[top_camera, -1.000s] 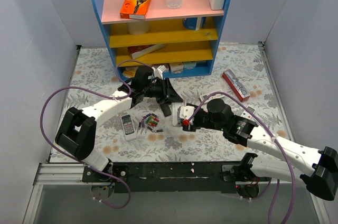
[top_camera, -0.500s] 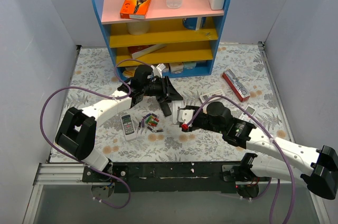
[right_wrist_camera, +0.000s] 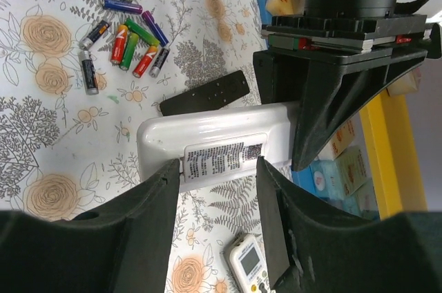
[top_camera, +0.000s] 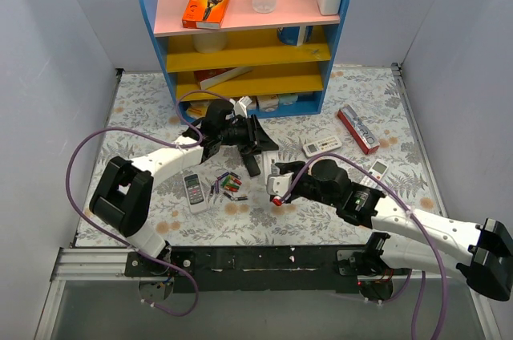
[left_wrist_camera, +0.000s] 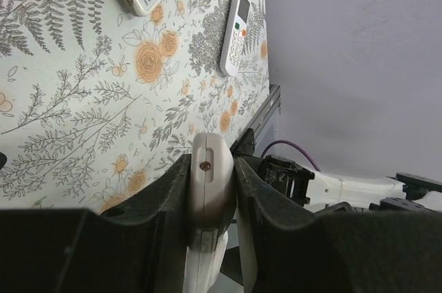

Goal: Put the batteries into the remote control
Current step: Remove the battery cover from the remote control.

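My left gripper point(left_wrist_camera: 210, 175) is shut on one end of a white remote point(right_wrist_camera: 207, 130) and holds it above the table, label side towards the right wrist camera. My right gripper point(right_wrist_camera: 217, 168) is open, its jaws standing either side of the label without clamping. The slim black remote point(right_wrist_camera: 205, 92) lies flat on the table just beyond the white one; it also shows in the top view point(top_camera: 251, 165). The batteries point(right_wrist_camera: 124, 37), red, green and dark, lie loose in a cluster beside it point(top_camera: 230, 186). In the top view both grippers point(top_camera: 258, 146) point(top_camera: 279, 188) meet over the table's middle.
A grey-white button remote point(top_camera: 195, 192) lies left of the batteries. White display remotes point(top_camera: 322, 146) point(top_camera: 377, 170) and a red box point(top_camera: 358, 128) lie to the right. The blue shelf unit point(top_camera: 321, 103) stands at the back.
My right arm has crept left, closer around the white remote. My left gripper keeps hold of the white remote with little movement.
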Robot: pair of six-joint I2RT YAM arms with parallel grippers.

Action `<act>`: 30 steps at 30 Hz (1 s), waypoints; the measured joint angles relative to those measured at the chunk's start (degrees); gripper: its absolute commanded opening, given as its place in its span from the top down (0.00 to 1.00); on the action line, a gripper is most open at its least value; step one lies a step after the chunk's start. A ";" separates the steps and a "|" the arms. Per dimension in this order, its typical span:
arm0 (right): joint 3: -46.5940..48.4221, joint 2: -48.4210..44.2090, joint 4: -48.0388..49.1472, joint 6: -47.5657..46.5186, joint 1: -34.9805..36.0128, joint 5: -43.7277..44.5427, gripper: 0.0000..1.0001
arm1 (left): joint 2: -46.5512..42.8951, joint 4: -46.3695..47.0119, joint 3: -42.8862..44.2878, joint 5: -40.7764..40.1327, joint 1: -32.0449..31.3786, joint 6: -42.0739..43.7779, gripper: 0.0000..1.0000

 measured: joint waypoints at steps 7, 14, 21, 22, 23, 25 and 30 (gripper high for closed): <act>-0.94 2.12 1.36 -2.36 0.26 1.20 0.48 | 1.20 -1.18 0.07 -1.92 0.02 3.26 1.00; -2.69 5.09 4.94 -2.64 0.33 3.74 0.49 | 3.19 -3.41 0.74 -5.79 0.02 9.94 1.00; -4.31 8.15 9.94 -2.62 -0.83 7.06 0.49 | 5.73 -6.67 0.81 -10.40 -0.04 17.11 1.00; -4.31 8.63 10.84 -2.62 -1.18 7.63 0.49 | 6.01 -7.04 0.81 -10.82 -0.15 17.55 1.00; -4.31 9.07 11.80 -2.64 -1.42 7.93 0.49 | 6.36 -7.43 0.81 -11.23 -0.33 17.94 1.00; -4.37 9.99 13.09 -2.43 -1.86 8.68 0.49 | 7.08 -7.54 0.81 -12.09 -0.85 18.18 1.00; -5.27 12.44 14.58 -1.22 -2.01 8.90 0.48 | 10.29 -6.71 2.12 -14.84 -1.20 17.77 1.00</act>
